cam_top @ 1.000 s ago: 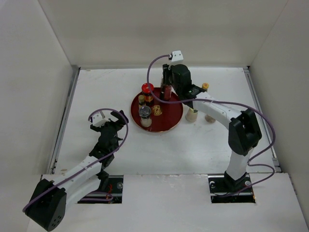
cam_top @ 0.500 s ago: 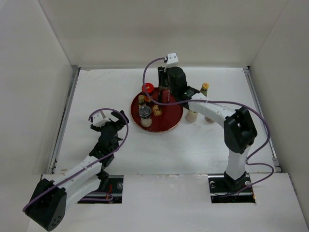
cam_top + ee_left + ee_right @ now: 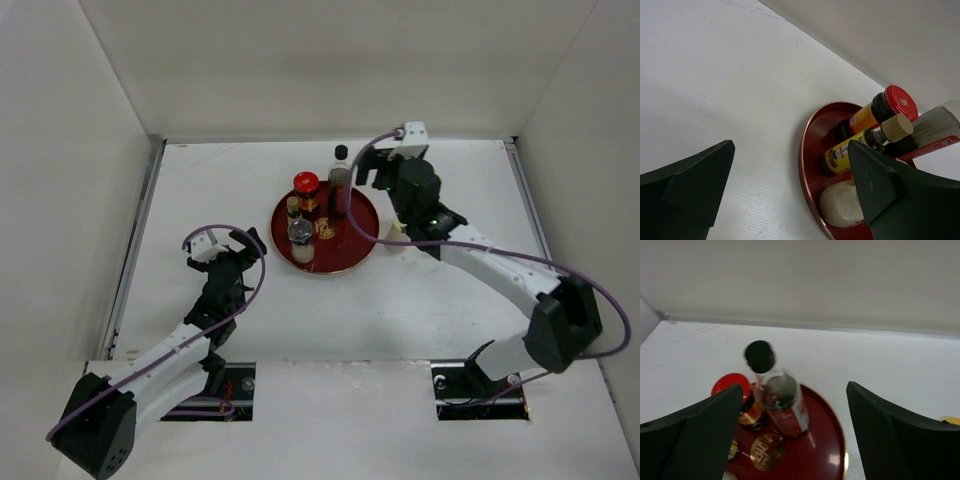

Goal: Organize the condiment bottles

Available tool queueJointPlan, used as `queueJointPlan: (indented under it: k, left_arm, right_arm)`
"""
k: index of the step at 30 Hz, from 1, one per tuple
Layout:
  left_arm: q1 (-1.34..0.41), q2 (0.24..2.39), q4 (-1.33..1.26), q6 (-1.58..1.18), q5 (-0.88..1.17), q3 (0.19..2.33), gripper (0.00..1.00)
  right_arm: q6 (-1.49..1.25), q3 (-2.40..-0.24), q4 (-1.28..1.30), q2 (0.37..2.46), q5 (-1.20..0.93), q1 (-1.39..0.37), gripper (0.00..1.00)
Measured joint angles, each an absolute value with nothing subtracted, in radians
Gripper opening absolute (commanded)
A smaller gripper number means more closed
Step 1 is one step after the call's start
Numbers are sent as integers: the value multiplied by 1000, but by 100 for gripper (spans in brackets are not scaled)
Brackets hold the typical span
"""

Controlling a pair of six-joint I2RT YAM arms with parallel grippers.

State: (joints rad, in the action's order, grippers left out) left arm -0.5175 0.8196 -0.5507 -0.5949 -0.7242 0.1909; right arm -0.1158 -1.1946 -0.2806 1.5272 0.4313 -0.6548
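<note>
1. Plainly released: right hand hovering just past the far-right rim of the dark red tray, fingers spread wide, nothing between.
2. Straight ahead of that hand, at the tray's far edge: tall black-capped bottle, upright with its long axis vertical, clear of both fingers, not gripped.
3. Also on the tray: red-lidded jar just left of the tall bottle, slim cream-capped bottle at the left side, grey-lidded jar toward the near rim.
4. Off the tray, just beside its right rim on the surface: cream-capped shaker, upright, partly hidden under the right arm.
5. At the right edge of the right wrist view, a sliver of yellow; too little shown to name.
6. Just to the left of the tray, on its near side: left hand, likewise open and empty, aimed toward the tray.
7. Probably next: fetching the yellow-capped bottle from right of the tray. Nearer to the right hand by far, but lying back and below its present aim, so calling for a swing round toward the tray's right side before closing across the bottle's upright body.
</note>
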Motion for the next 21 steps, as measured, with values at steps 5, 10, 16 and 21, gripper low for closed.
queueJointPlan:
  k: [5,10,16,21]
  left_arm:
    - [-518,819,-551,-595,-722,191,100]
    - [-520,820,-552,-595,-721,191,100]
    - [-520,841,-555,-595,-715,191,100]
    - [-520,865,-561,-595,-710,191,100]
  right_arm:
    - [-181,-1056,-282,1340,492,-488,93]
    - [-210,-1037,-229,1386,531,-371,91]
    - [-223,-1038,-156,1531,497,-349,78]
    - [-233,-1048,-141,1587,480,-333,51]
